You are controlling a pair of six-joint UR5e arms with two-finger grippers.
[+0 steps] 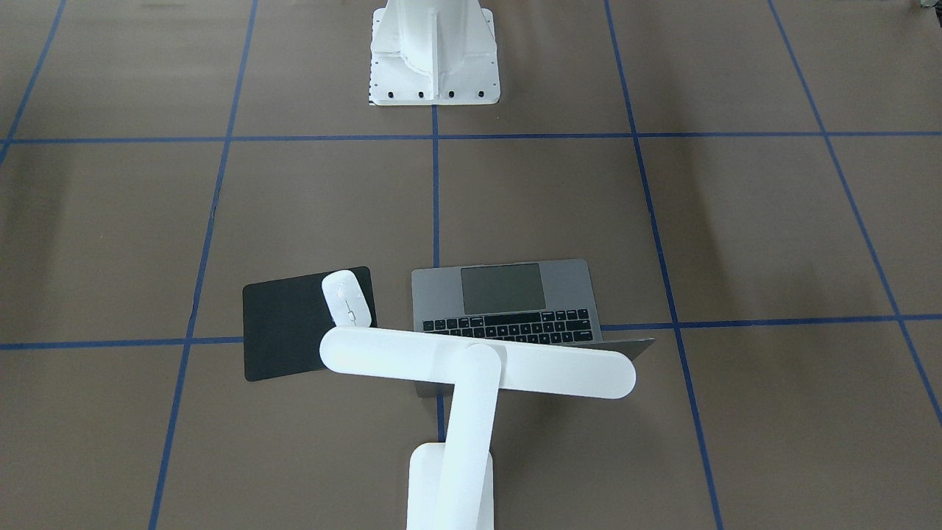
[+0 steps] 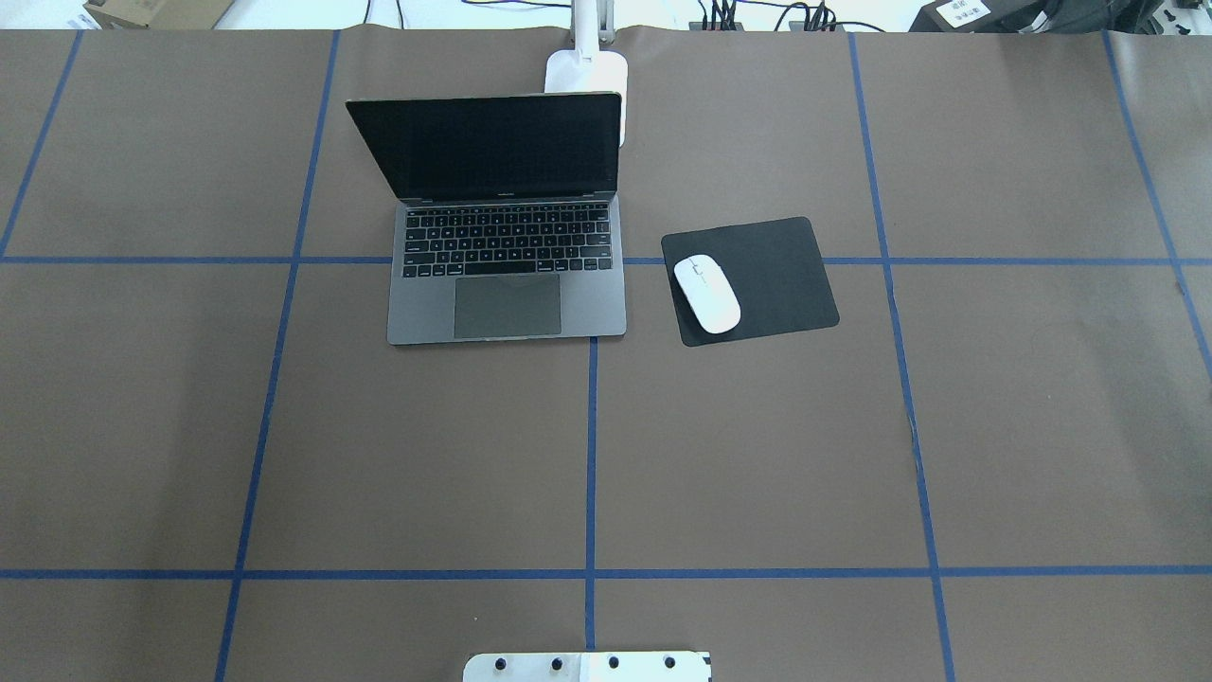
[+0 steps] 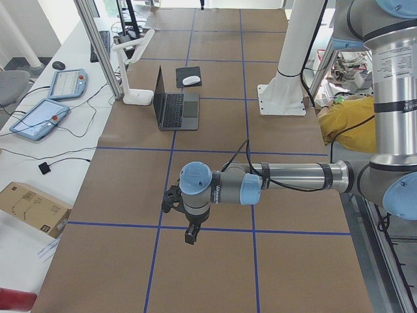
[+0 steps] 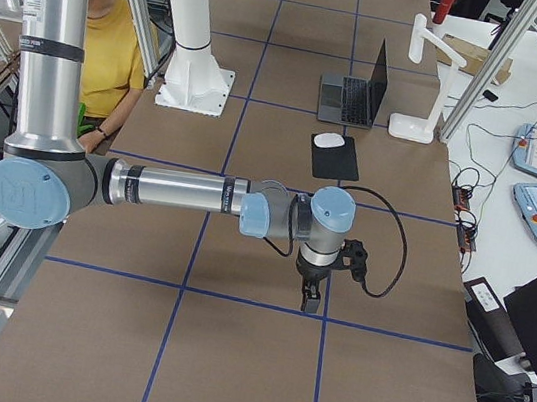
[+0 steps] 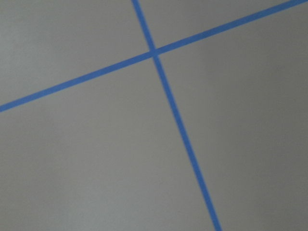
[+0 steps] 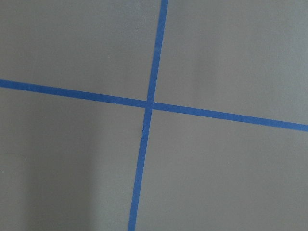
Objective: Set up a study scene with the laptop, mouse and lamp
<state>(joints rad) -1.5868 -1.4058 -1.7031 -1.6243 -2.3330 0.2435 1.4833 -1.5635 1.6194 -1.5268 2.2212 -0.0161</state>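
The laptop (image 2: 507,284) stands open on the brown table, its dark screen up and its keys towards the robot; it also shows in the front view (image 1: 508,302). The white mouse (image 2: 706,294) lies on a black mat (image 2: 776,275) beside it. The lamp (image 1: 478,364) stands behind the laptop, its bar head over the screen and its base (image 2: 587,71) at the table's far edge. My left gripper (image 3: 189,237) hangs over bare table far from them, and I cannot tell whether it is open. The same holds for my right gripper (image 4: 308,303). Both wrist views show only table and blue tape.
The white pedestal (image 1: 434,51) stands bolted at the robot's side of the table. A person in yellow (image 4: 110,46) sits behind it. Teach pendants (image 3: 39,117) and a cardboard box (image 3: 32,208) lie on the side bench.
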